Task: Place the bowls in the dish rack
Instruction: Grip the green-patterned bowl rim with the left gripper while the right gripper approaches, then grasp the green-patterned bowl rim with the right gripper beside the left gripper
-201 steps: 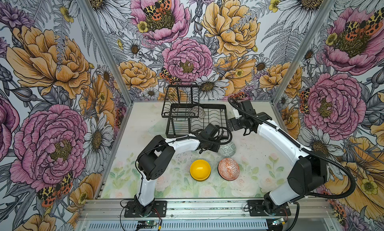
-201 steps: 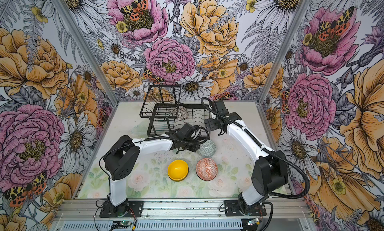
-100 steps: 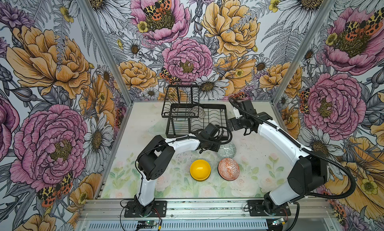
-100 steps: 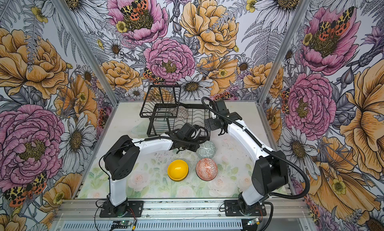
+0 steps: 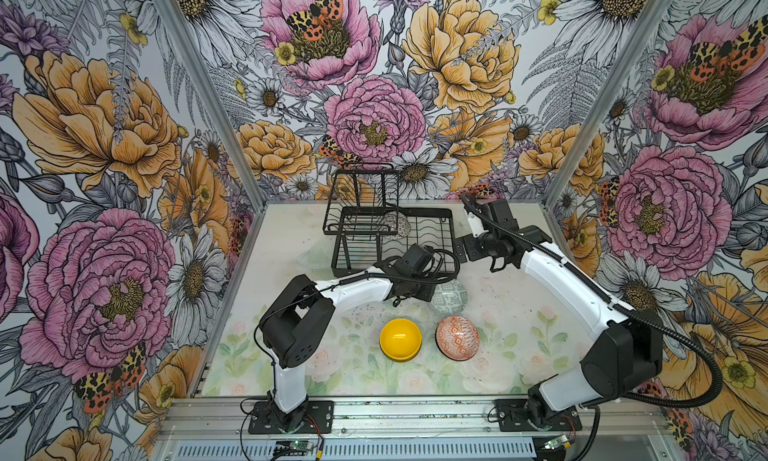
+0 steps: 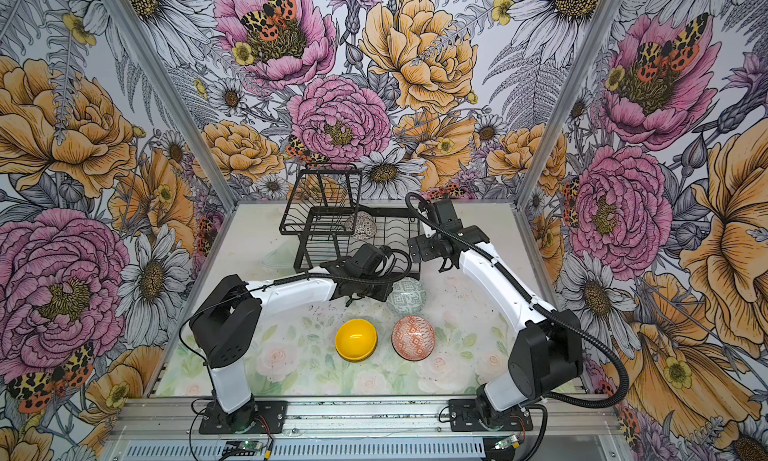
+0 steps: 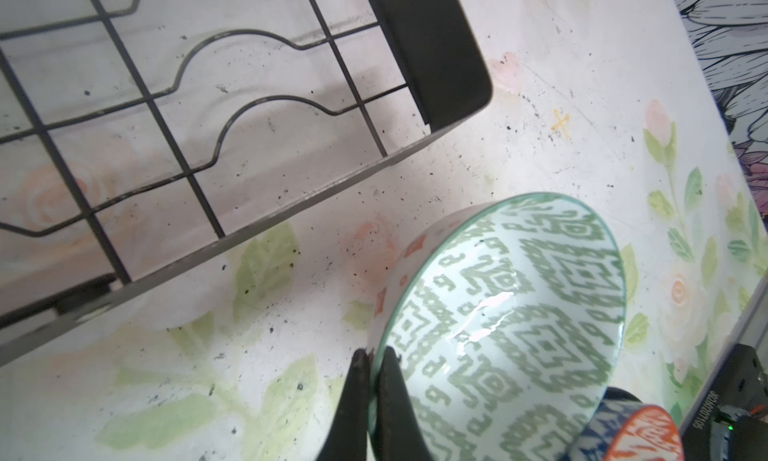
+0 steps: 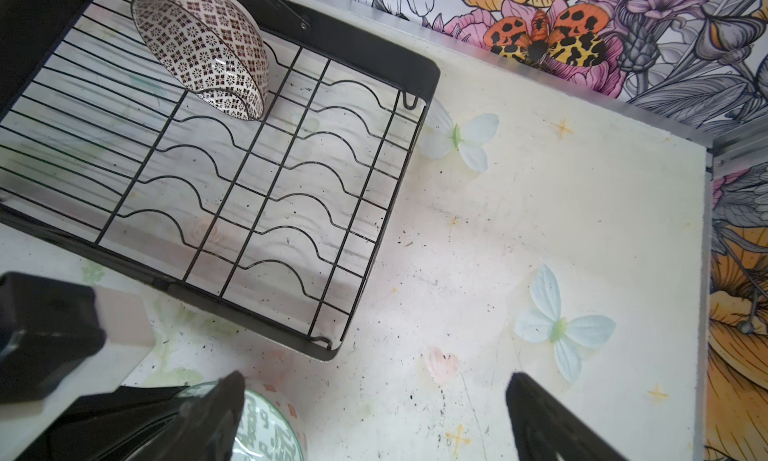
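Lab booth: floral walls [image 5: 104, 126], aluminium frame [image 5: 415, 415].

Walls [image 5: 374, 118]: floral wallpaper on three sides, with big pink and orange blooms, white daisies, grey ferns and orange-black spotted moths [image 5: 316, 18].
Corner posts [image 5: 201, 85]: bare aluminium, leaning outward in both top views.
Tabletop [image 8: 478, 251]: pale, printed with faded roses, black-specked and scuffed; bare between the right fingers [image 8: 540, 421].
Butterfly print [image 8: 559, 326]: white, just beyond those fingers.
Leaf print [image 7: 286, 396]: green, beside the left fingers [image 7: 353, 400].
Front rail [image 5: 415, 413]: aluminium extrusion.
Light: seems even, though its source is out of view.
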Robot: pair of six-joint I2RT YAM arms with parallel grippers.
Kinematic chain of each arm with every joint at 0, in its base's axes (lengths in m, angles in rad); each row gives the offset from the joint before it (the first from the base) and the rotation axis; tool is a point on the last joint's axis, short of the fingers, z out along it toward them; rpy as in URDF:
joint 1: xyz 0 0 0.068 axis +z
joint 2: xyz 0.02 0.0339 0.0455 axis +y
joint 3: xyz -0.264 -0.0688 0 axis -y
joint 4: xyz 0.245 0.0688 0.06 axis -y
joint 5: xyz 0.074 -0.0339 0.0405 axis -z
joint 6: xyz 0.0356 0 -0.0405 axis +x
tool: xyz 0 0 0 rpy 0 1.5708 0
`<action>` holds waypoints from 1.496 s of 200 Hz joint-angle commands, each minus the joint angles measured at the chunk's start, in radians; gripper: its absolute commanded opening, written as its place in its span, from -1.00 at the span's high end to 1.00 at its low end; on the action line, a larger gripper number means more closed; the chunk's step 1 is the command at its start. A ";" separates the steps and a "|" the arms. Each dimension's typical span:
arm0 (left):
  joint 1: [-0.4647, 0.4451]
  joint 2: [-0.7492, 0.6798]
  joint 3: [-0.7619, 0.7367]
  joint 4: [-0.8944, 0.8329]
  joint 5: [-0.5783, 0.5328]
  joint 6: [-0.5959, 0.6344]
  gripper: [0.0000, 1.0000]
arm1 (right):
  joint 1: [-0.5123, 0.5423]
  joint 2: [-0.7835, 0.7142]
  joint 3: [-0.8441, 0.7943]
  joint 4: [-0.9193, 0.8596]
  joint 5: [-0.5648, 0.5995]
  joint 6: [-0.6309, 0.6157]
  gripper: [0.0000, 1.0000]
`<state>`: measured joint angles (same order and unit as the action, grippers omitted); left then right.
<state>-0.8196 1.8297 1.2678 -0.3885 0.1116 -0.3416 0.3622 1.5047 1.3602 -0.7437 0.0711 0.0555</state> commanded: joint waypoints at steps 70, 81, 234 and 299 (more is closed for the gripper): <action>0.011 -0.197 -0.010 -0.012 -0.137 -0.004 1.00 | -0.008 -0.127 -0.025 0.004 -0.164 0.006 -0.99; 0.015 -0.217 -0.008 -0.012 -0.164 -0.007 1.00 | -0.007 -0.150 -0.026 -0.001 -0.176 0.015 -0.99; 0.072 -0.337 -0.017 0.124 -0.277 -0.025 1.00 | 0.066 -0.143 -0.038 0.094 -0.299 0.210 -0.59; 0.088 -0.331 0.022 0.134 -0.257 -0.011 1.00 | 0.112 -0.086 -0.041 0.167 -0.202 0.283 -0.30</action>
<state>-0.7448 1.5116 1.2373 -0.3325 -0.1566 -0.3458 0.4618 1.3823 1.3151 -0.6250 -0.1761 0.2974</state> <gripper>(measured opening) 0.058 0.674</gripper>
